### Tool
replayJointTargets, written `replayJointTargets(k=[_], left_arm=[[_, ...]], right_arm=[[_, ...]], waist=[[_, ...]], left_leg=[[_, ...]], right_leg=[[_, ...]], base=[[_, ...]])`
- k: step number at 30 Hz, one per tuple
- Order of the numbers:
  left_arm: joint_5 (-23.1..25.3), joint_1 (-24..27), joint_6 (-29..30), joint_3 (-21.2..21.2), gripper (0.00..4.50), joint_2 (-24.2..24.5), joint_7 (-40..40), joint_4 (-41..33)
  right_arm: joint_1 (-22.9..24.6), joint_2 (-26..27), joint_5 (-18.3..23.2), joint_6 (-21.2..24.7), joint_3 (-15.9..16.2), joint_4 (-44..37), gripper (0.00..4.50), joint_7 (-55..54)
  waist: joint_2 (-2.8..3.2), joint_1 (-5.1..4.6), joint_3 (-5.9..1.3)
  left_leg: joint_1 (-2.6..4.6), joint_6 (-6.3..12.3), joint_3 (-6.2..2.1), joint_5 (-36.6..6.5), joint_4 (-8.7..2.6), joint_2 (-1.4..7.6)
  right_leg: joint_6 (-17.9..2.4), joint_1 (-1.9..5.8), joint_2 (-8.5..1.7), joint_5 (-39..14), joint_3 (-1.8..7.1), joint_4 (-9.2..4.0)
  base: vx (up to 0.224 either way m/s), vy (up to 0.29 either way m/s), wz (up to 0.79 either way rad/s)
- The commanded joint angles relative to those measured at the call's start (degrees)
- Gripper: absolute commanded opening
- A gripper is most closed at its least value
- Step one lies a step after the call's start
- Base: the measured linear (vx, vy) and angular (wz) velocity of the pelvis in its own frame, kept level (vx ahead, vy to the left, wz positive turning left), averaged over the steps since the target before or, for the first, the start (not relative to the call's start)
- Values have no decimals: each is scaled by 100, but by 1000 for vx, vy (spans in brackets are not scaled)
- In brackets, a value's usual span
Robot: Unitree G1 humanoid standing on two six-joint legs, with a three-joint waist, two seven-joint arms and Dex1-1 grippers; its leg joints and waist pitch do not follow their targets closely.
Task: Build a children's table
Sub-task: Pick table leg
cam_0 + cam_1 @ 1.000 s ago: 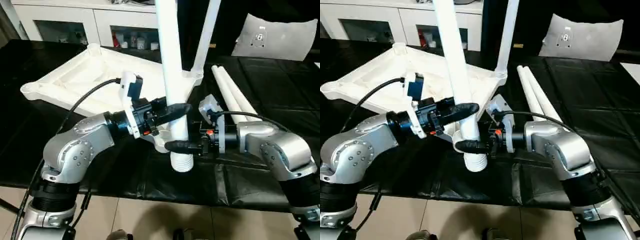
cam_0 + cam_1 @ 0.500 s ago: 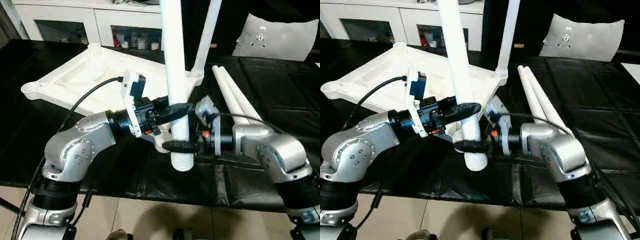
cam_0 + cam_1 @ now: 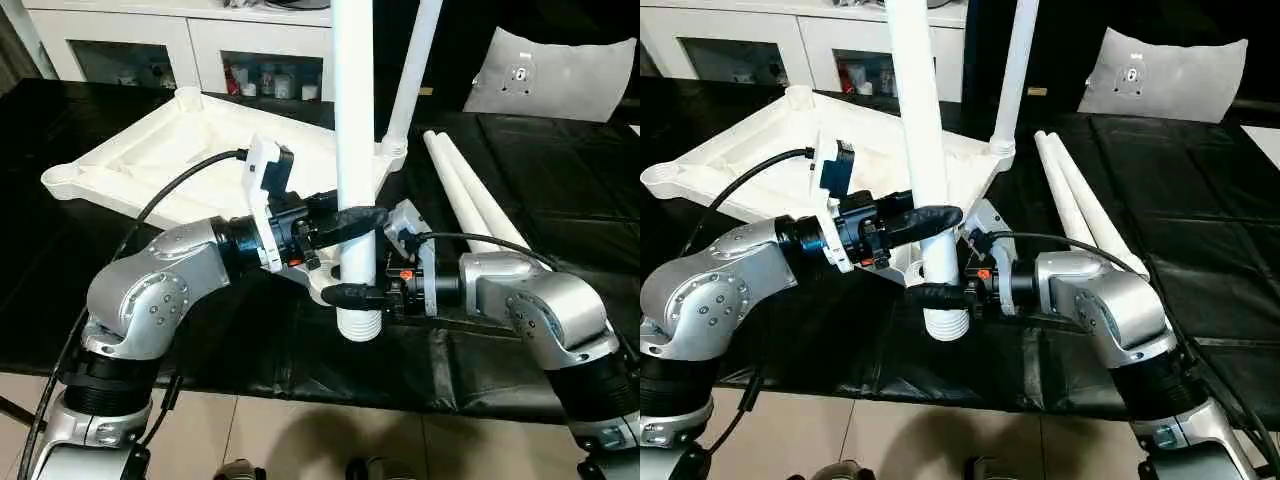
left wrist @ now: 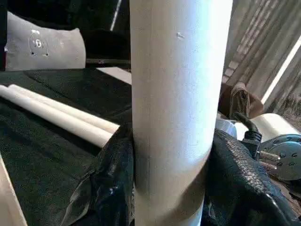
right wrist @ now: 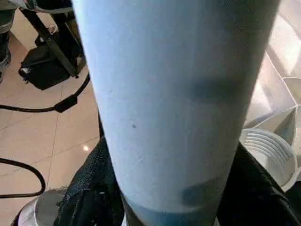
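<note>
Two pincers grip one upright white leg [image 3: 354, 140] at the near edge of the black worktop [image 3: 560, 200]. The right pincer [image 3: 355, 294] is clamped around it low down, just above the ribbed threaded end [image 3: 360, 325], which hangs by the worktop's front edge. The left pincer [image 3: 345, 222] is clamped on the same leg a little higher. Behind them the upturned table top [image 3: 170, 150] lies toward the far left corner, a second leg [image 3: 412, 70] standing in its right corner socket. Two spare legs [image 3: 470, 195] lie side by side to the right.
</note>
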Motion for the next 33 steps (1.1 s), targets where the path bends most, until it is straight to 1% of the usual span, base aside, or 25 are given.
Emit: replayJointTargets(k=[1,4,6,7,8,9,10,11,12,13,15,16,17,19,20,21,23,24,25,28,29,31,32,33], left_arm=[[-21,-102,87,-106,183,-21,-136,-216],[41,-109,42,-164,183,-12,-145,-268],[-25,-121,99,-146,183,-56,-85,-297],[-117,-130,160,-109,183,-96,-59,-311],[-356,-153,283,-18,218,-174,-48,-379],[-356,-153,283,-18,218,-174,-48,-379],[-584,-174,350,57,239,-288,-17,-501],[-622,-175,366,64,253,-303,-16,-521],[-660,-176,383,71,253,-319,-16,-540],[-770,-161,426,47,253,-321,-101,-636],[-954,-127,537,15,253,-372,-139,-774],[-999,-116,581,6,253,-461,-80,-796],[-1015,-112,597,3,253,-496,-56,-803],[-957,-119,587,-2,253,-587,15,-783],[-895,-149,545,49,253,-738,177,-705],[-881,-155,535,55,253,-759,201,-692],[-818,-164,497,37,253,-791,240,-666],[-699,-171,420,-19,253,-798,242,-654],[-648,-174,387,-43,253,-794,234,-659],[-670,-162,389,24,253,-809,237,-686],[-694,-158,394,63,253,-807,223,-691],[-688,-149,394,93,253,-777,158,-712],[-674,-139,419,99,253,-756,124,-732],[-675,-115,467,96,253,-684,37,-743]], right_arm=[[22,-3,-31,-45,-8,-30,195,-47],[32,21,-36,-49,-29,-31,195,-69],[38,37,-54,-57,-37,-26,195,-81],[42,45,-65,-64,-39,-22,195,-87],[54,60,-76,-76,-38,-19,195,-92],[54,60,-76,-76,-38,-19,195,-92],[79,103,-95,-106,-41,-10,195,-139],[83,109,-98,-112,-41,-9,195,-147],[87,116,-101,-118,-41,-7,195,-154],[93,141,-117,-141,-42,8,194,-180],[104,183,-152,-188,-38,46,193,-226],[119,214,-176,-222,-37,71,193,-261],[125,226,-185,-235,-36,80,193,-274],[142,254,-204,-261,-37,92,193,-303],[169,302,-227,-272,-50,92,193,-357],[174,310,-231,-273,-53,92,193,-366],[191,326,-256,-288,-45,91,193,-397],[210,344,-293,-314,-34,96,193,-444],[217,351,-306,-328,-32,101,193,-462],[234,377,-322,-352,-56,98,192,-515],[229,381,-331,-366,-57,107,192,-515],[221,383,-344,-389,-55,117,191,-498],[223,386,-349,-397,-56,116,191,-487],[221,371,-361,-415,-43,114,191,-453]], waist=[[-38,20,-452],[-28,23,-455],[-32,22,-460],[-40,18,-455],[-30,23,-458],[-34,21,-461],[-16,30,-466],[-26,32,-466],[-26,37,-471],[6,48,-478],[0,39,-476],[12,47,-478],[6,45,-472],[2,55,-481],[19,59,-487],[23,68,-492],[11,77,-490],[41,95,-487],[18,98,-484],[20,102,-487],[6,97,-485],[16,101,-484],[13,101,-481],[-4,102,-477]], left_leg=[[13,49,-25,-599,-425,226],[16,53,-27,-593,-423,228],[17,47,-27,-587,-422,232],[13,47,-22,-590,-419,225],[11,37,-21,-582,-414,220],[8,37,-20,-575,-414,219],[14,38,-25,-577,-412,220],[14,34,-22,-583,-410,221],[12,40,-27,-565,-414,226],[15,40,-35,-564,-412,227],[13,33,-29,-613,-411,222],[21,31,-33,-626,-411,226],[14,25,-28,-653,-412,227],[21,29,-30,-634,-411,225],[18,30,-30,-620,-409,226],[21,28,-31,-617,-406,227],[18,31,-30,-639,-408,222],[21,34,-35,-642,-413,222],[22,46,-34,-656,-416,226],[19,37,-34,-641,-417,225],[22,38,-31,-646,-414,223],[27,36,-32,-662,-413,221],[27,36,-30,-676,-412,219],[23,37,-26,-685,-410,213]], right_leg=[[-824,386,-453,-2196,191,-403],[-846,389,-458,-2163,192,-401],[-859,393,-461,-2136,192,-394],[-858,393,-457,-2149,193,-399],[-869,395,-457,-2150,192,-397],[-870,398,-456,-2141,193,-396],[-876,396,-458,-2143,190,-393],[-882,394,-456,-2126,193,-398],[-894,401,-455,-2086,189,-388],[-902,399,-458,-2073,186,-382],[-899,398,-454,-2110,184,-395],[-892,394,-456,-2142,185,-398],[-895,395,-456,-2161,185,-408],[-877,399,-451,-2155,183,-404],[-887,399,-449,-2107,185,-403],[-896,401,-451,-2086,184,-401],[-889,401,-446,-2103,181,-409],[-874,397,-450,-2131,182,-405],[-846,392,-445,-2162,181,-416],[-843,396,-448,-2137,181,-408],[-846,392,-445,-2129,182,-407],[-846,388,-444,-2161,181,-406],[-835,384,-441,-2191,182,-412],[-805,388,-445,-2256,186,-422]], base=[[0,0,0],[0,0,0],[0,0,0],[0,0,0],[0,0,0],[0,0,0],[0,0,0],[0,0,0],[0,0,0],[0,0,0],[0,0,0],[0,0,0],[0,0,0],[0,0,0],[0,0,0],[0,0,0],[0,0,0],[0,0,0],[0,0,0],[0,0,0],[0,0,0],[0,0,0],[0,0,0],[0,0,0]])
